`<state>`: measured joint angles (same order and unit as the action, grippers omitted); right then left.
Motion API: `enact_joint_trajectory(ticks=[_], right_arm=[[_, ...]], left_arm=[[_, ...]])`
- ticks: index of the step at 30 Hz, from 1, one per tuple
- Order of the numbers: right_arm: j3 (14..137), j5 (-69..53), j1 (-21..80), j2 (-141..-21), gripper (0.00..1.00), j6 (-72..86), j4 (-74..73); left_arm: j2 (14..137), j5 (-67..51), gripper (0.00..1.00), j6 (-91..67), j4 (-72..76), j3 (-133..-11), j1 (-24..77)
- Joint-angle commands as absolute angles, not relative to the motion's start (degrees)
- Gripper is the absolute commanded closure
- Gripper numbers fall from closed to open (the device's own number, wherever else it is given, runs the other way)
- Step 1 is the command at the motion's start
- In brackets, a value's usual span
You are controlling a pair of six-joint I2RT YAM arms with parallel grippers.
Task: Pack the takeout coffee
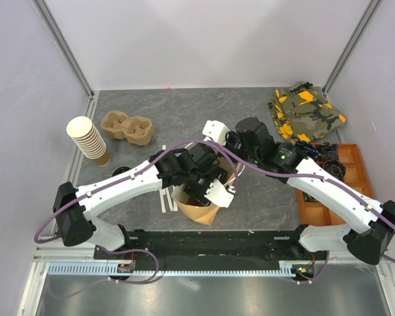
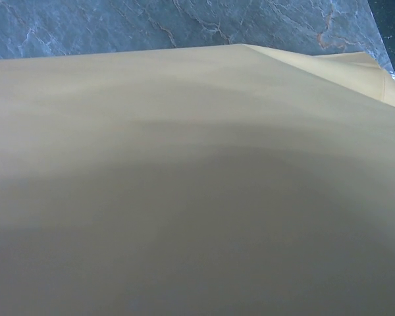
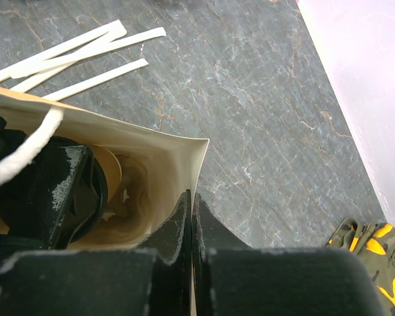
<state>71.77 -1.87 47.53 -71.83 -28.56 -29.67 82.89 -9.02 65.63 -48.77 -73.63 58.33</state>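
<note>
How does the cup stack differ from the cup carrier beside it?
The cup stack stands tall, made of many nested cups; the cup carrier lies low and flat. The stack is banded with white rims; the carrier is plain brown pulp. The stack is round; the carrier is a wide, lobed tray with empty wells. Both are brown paper goods, side by side.

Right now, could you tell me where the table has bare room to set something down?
Bare slate lies along the far edge between the cup carrier and the camouflage cloth, and between the paper bag and the orange tray. The centre around the bag is crowded.
</note>
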Motion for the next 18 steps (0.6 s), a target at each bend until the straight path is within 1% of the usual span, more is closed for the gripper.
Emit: enact_joint_trajectory(ticks=[1, 4, 9, 12, 14, 18], right_arm=[[70.7, -16.0, 53.8, -66.7, 1.0, -37.3, -32.8], [70.9, -15.5, 53.4, -66.8, 1.0, -36.9, -32.6], [70.9, -15.3, 52.2, -67.0, 1.0, -36.0, -31.6], [71.3, -15.4, 51.4, -67.7, 1.0, -35.3, -31.4], [71.7, -15.5, 50.7, -68.1, 1.0, -34.7, -31.3], [71.5, -15.3, 50.3, -67.9, 1.0, -35.7, -30.7]], left_arm=[[81.1, -10.4, 0.8, 64.7, -42.8, -74.5, 53.0], [77.7, -11.4, 0.81, 67.1, -41.5, -71.1, 53.2], [73.1, -14.7, 0.82, 66.6, -37.1, -67.2, 51.9], [70.9, -16.4, 0.81, 70.3, -36.1, -64.1, 51.9], [70.1, -17.4, 0.82, 72.6, -35.6, -63.0, 51.7], [69.8, -18.3, 0.82, 71.4, -34.7, -63.7, 50.7]])
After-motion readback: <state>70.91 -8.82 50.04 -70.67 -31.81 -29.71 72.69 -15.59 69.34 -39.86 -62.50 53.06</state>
